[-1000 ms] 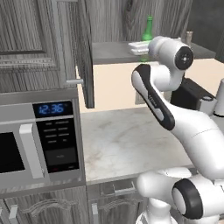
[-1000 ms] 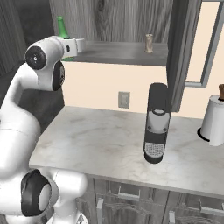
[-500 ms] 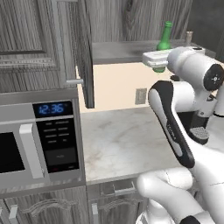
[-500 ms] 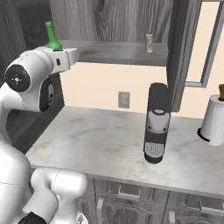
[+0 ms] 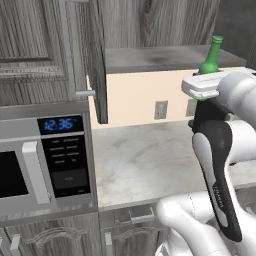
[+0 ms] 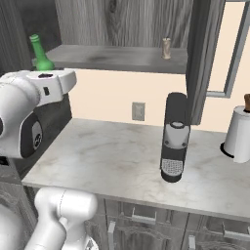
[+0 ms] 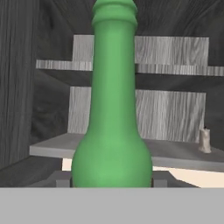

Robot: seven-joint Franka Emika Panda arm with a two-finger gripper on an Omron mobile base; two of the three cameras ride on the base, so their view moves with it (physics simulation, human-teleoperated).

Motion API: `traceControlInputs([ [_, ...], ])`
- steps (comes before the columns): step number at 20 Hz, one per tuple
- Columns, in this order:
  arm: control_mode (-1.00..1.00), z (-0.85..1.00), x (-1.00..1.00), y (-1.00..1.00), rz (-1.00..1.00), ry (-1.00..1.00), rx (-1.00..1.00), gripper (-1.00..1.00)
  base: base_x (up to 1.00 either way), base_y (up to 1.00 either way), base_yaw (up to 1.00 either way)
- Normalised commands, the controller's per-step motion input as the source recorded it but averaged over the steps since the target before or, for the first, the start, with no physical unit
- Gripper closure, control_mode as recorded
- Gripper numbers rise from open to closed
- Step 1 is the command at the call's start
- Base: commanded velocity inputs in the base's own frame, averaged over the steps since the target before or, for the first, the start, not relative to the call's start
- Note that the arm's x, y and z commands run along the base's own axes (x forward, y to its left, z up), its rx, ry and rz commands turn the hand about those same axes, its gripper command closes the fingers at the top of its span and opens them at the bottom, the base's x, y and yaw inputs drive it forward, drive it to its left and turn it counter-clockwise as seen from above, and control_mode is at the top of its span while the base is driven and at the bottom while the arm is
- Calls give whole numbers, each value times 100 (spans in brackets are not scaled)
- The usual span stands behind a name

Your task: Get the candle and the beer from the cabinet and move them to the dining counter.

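Scene: open cabinet (image 6: 117, 56) over marble wall counter (image 6: 127, 161) | Beer (image 7: 112, 113): pinched upright in my gripper (image 7: 112, 183), long axis vertical, off the shelf | Candle (image 6: 167, 48): on shelf, well to the bottle's right | Next, I judge: carry beer to the dining counter.

we see only the neck and shoulder of the beer (image 5: 212, 56) above the white hand in the left base view; its body and label are hidden. in the hand view the bottle's top runs past the upper edge. the candle (image 6: 167, 48) is too small to make out detail. the paper towel roll (image 6: 239, 139) is cut by the right edge.
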Motion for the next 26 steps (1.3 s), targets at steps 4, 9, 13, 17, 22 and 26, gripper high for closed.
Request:
traceControlInputs([
  [4,-100,-8,-84,0,0,0,0,100,0,0,0],
  [9,-100,-2,-14,0,0,0,0,100,0,0,0],
  [13,-100,0,0,0,0,0,0,100,0,0,0],
  [17,100,0,0,0,0,0,0,100,-12,3,-6],
  [22,100,0,0,0,0,0,0,100,-31,5,-47],
  [26,100,0,0,0,0,0,0,100,-43,2,-64],
])
